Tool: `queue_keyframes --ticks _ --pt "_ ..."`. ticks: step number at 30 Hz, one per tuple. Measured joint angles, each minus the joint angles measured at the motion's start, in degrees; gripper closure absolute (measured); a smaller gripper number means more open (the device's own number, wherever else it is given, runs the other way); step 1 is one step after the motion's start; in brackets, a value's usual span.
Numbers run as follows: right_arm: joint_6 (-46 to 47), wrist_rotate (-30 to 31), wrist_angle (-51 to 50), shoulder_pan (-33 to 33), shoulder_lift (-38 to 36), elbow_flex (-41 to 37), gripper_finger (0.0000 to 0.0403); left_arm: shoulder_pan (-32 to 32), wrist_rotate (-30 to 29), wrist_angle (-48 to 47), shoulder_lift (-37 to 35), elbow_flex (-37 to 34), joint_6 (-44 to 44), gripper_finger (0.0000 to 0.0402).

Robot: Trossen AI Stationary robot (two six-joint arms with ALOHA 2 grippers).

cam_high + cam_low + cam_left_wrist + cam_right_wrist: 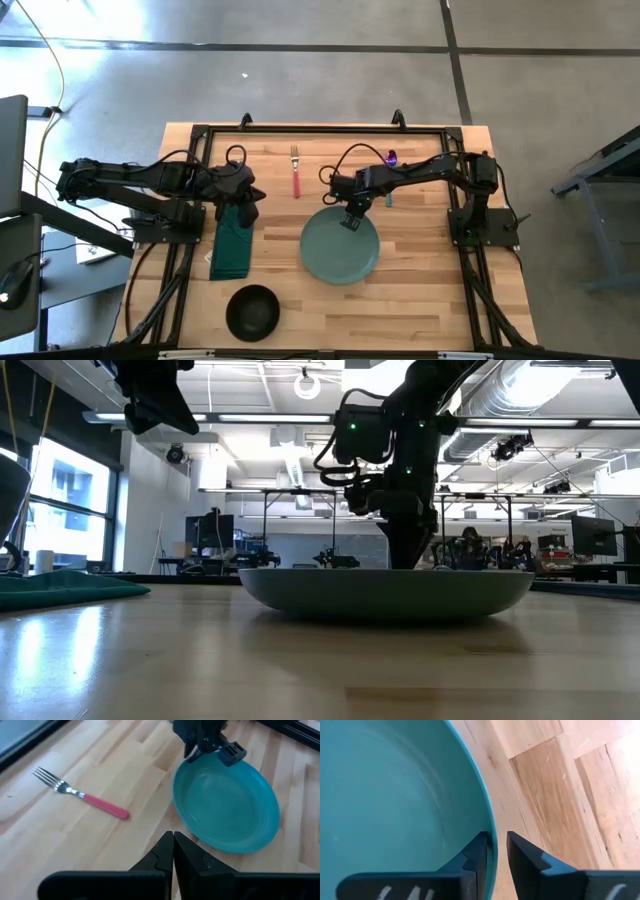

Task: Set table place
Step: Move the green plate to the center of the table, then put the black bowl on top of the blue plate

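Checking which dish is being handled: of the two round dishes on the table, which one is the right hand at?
The teal plate at the table's middle: the right hand straddles its rim, one finger either side. The black bowl sits untouched near the front edge.

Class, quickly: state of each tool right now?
Left tool: closed, empty, above the napkin.
Right tool: open, straddling the plate rim.

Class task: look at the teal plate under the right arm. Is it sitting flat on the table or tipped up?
Flat. In the low view the teal plate rests level on the table; the right end effector straddles its rim, jaws slightly apart.
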Motion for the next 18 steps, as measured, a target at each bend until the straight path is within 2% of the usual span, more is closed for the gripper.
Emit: queue_keyframes --ticks 3,8,12,18 --pt "0.3 -0.4 -2.6 0.1 -0.5 1.6 0.0336 -0.1 -2.7 -1.3 0.0 0.0 -0.3 0.0401" --pt "-1.1 0.7 -8.4 0.8 -1.7 6.5 0.0336 -2.3 -4.8 -9.0 0.5 0.1 -5.0 0.0401" --pt "-3.4 3.3 -13.6 0.8 -2.3 12.7 0.0336 -8.6 -3.8 -17.0 2.6 3.2 -12.3 0.0401" --pt "-7.3 7.2 -21.7 0.6 -2.3 24.0 0.0336 -20.6 -3.3 -31.2 10.2 13.8 -23.9 0.0401"
